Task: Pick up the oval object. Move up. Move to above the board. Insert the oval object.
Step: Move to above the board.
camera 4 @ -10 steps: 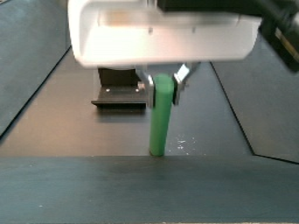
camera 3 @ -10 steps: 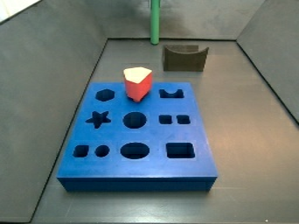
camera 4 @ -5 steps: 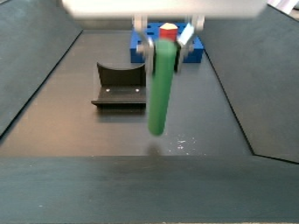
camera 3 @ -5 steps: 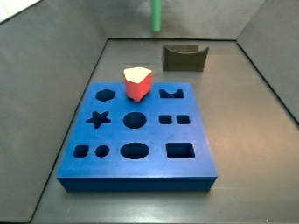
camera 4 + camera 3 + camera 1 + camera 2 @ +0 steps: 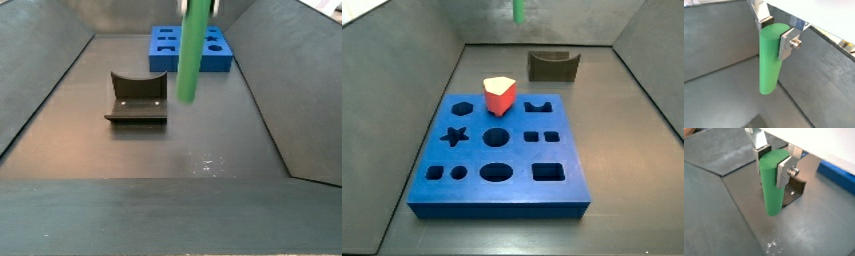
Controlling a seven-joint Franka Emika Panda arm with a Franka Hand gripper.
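Two pincer [image 5: 776, 31] fingers clamped on oval object [image 5: 771, 60] top; rod hangs upright, off floor.

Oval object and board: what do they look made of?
Oval object, clamped upright in the end effector above the floor: looks like smooth matte green plastic, uniform colour, no grain. Board: matte blue, crisp-edged cut-outs, probably plastic or dense foam; can't tell which.
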